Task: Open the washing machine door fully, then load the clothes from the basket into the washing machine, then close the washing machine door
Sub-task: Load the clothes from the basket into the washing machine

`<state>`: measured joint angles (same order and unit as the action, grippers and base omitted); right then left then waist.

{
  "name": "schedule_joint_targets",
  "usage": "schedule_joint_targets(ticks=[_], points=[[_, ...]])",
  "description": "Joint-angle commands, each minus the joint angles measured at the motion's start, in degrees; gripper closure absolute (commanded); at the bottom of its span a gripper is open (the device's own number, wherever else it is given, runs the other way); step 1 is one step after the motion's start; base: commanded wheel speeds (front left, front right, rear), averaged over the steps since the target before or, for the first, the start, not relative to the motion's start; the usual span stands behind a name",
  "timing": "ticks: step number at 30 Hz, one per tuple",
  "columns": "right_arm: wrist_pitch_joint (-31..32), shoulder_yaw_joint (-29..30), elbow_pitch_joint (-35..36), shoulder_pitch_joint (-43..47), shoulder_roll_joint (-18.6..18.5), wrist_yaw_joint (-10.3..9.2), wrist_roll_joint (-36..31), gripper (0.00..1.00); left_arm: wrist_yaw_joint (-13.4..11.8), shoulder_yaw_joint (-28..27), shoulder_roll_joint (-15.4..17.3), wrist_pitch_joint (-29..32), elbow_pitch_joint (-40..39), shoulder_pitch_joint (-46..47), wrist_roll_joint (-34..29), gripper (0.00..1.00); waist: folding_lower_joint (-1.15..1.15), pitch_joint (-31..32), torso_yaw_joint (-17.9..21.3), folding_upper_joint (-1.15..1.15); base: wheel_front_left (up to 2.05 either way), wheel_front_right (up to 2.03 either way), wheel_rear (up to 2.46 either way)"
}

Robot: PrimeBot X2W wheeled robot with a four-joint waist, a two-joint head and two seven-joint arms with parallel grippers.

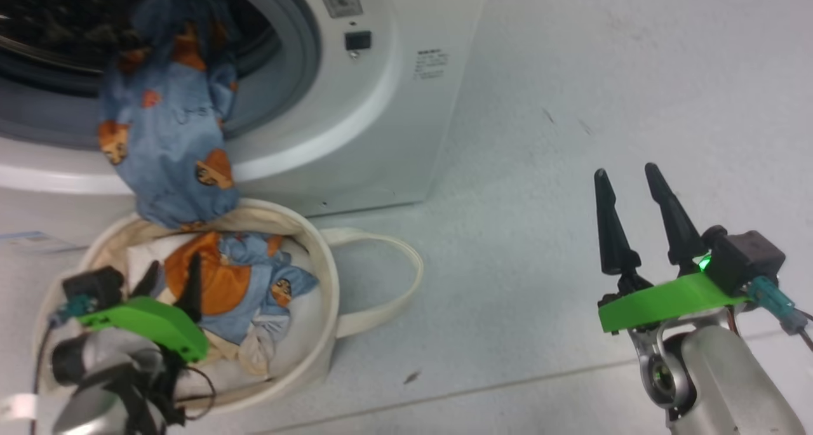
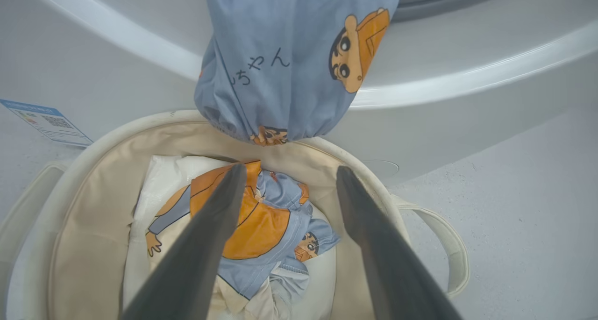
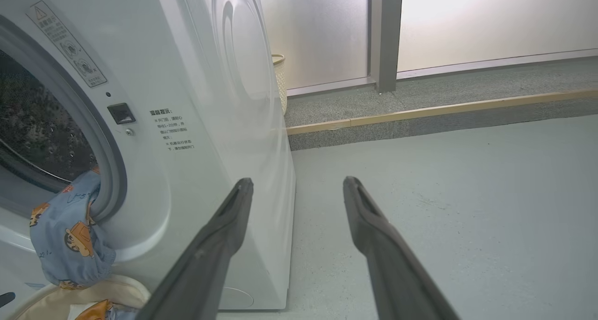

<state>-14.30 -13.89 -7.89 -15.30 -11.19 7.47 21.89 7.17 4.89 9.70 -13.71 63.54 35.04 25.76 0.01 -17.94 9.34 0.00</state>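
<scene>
The white washing machine [image 1: 381,105] stands with its drum opening uncovered; its door is out of view. A light blue garment with orange cartoon prints [image 1: 168,124] hangs out of the drum over the gasket, down to the basket rim. The cream canvas basket [image 1: 317,308] sits on the floor under it, holding a blue and orange garment [image 1: 248,282] on white padding. My left gripper [image 1: 171,273] is open just above that garment, with nothing between its fingers [image 2: 210,226]. My right gripper [image 1: 629,181] is open and empty over bare floor, far right of the machine.
A blue label sticker [image 2: 44,121] is on the machine's front beside the basket. The basket's loop handle [image 1: 394,276] lies out to the right. In the right wrist view a woven bin [image 3: 279,81] stands behind the machine, near a raised step [image 3: 444,110] and frosted panels.
</scene>
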Motion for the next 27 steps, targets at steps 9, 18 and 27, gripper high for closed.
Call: schedule_joint_targets(ticks=[9,18,27], points=[[-0.70,0.96,4.38,-2.25,1.05,0.02,-2.07,0.00,0.32,-0.12,6.89,-0.11,6.35,7.24,4.04,0.00,-0.01,-8.52,5.39,0.00,0.00,0.00,0.00],[-0.70,2.65,6.68,-1.81,1.44,0.02,-3.64,0.00,0.32,2.71,9.13,-0.48,7.68,12.53,4.63,0.00,-0.01,-13.58,6.45,0.00,0.00,0.00,0.00],[-0.70,3.20,7.79,-1.81,2.00,0.02,-4.51,0.00,-0.99,1.69,11.39,-1.24,5.85,17.44,4.56,0.16,-0.01,-15.87,6.32,0.00,0.00,0.00,0.00]])
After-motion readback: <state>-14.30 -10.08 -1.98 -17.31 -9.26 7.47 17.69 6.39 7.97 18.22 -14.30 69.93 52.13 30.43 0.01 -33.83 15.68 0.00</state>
